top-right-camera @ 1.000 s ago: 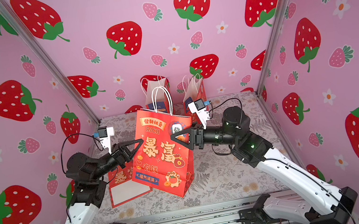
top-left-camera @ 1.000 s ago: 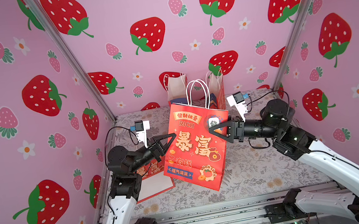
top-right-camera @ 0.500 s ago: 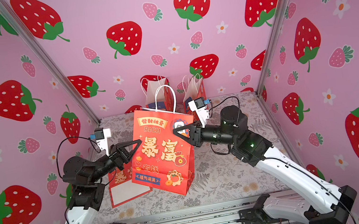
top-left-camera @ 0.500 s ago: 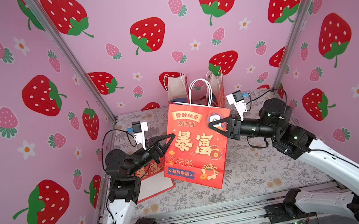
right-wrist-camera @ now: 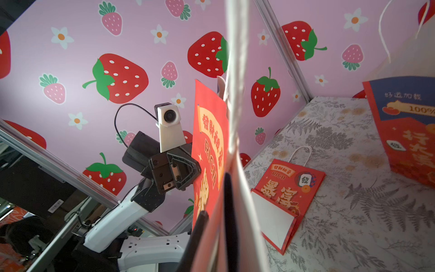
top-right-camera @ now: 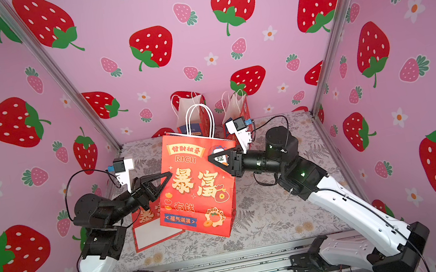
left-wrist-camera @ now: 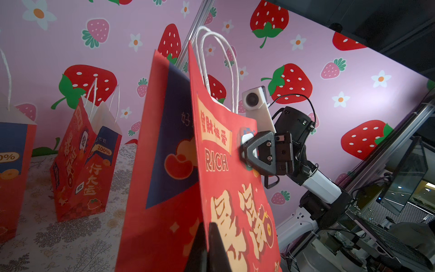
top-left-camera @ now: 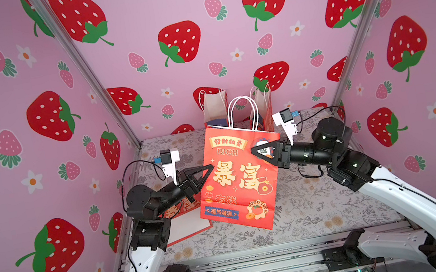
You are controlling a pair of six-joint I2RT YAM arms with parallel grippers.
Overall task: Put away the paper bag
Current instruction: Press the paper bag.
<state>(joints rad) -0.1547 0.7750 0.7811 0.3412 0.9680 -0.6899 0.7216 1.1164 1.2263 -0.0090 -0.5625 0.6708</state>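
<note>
Red paper bag (top-left-camera: 238, 181) with gold lettering and white rope handles, upright, tilted, held above the floral table (top-left-camera: 314, 210) at centre. Left gripper (top-left-camera: 210, 168) reaches in from 9 o'clock, pinching its edge; right gripper (top-left-camera: 254, 153) from 3 o'clock, clamped on its upper edge.

Both top views: high at the near edge, looking down and far across the table (top-left-camera: 301, 219). Wrist views: close, low, facing across the bag (left-wrist-camera: 226, 188); 2 views share it.
</note>
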